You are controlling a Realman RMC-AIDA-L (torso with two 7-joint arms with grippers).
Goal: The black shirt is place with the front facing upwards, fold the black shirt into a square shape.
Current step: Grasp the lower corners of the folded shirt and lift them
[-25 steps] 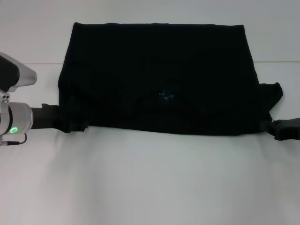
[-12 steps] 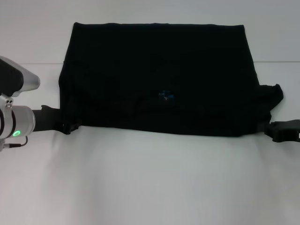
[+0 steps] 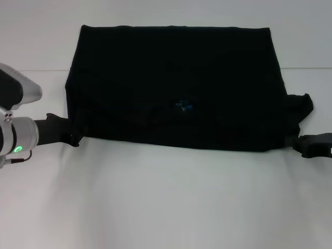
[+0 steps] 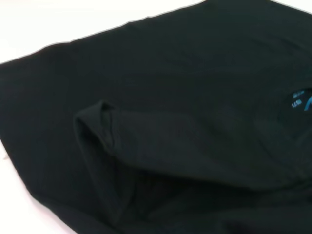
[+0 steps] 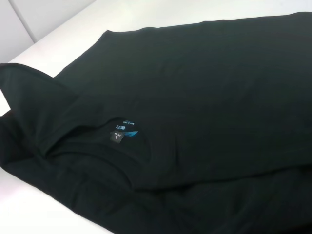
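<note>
The black shirt (image 3: 176,83) lies flat on the white table (image 3: 171,197), folded into a wide rectangle, with its small blue neck label (image 3: 183,106) near the front fold. One sleeve (image 3: 302,102) sticks out at the right. My left gripper (image 3: 74,138) is low on the table, just outside the shirt's near left corner. My right gripper (image 3: 302,144) sits beside the near right corner, below that sleeve. The left wrist view shows the shirt (image 4: 185,97) with a folded sleeve (image 4: 97,126). The right wrist view shows the shirt (image 5: 209,97) and the label (image 5: 124,127).
Bare white tabletop stretches in front of the shirt and on both sides. A seam in the tabletop runs beneath the shirt, with more tabletop beyond. My left arm's silver wrist with a green light (image 3: 18,149) is at the left edge.
My left gripper has closed at the shirt's near left corner. The right gripper has barely moved. The shirt lies as before.
</note>
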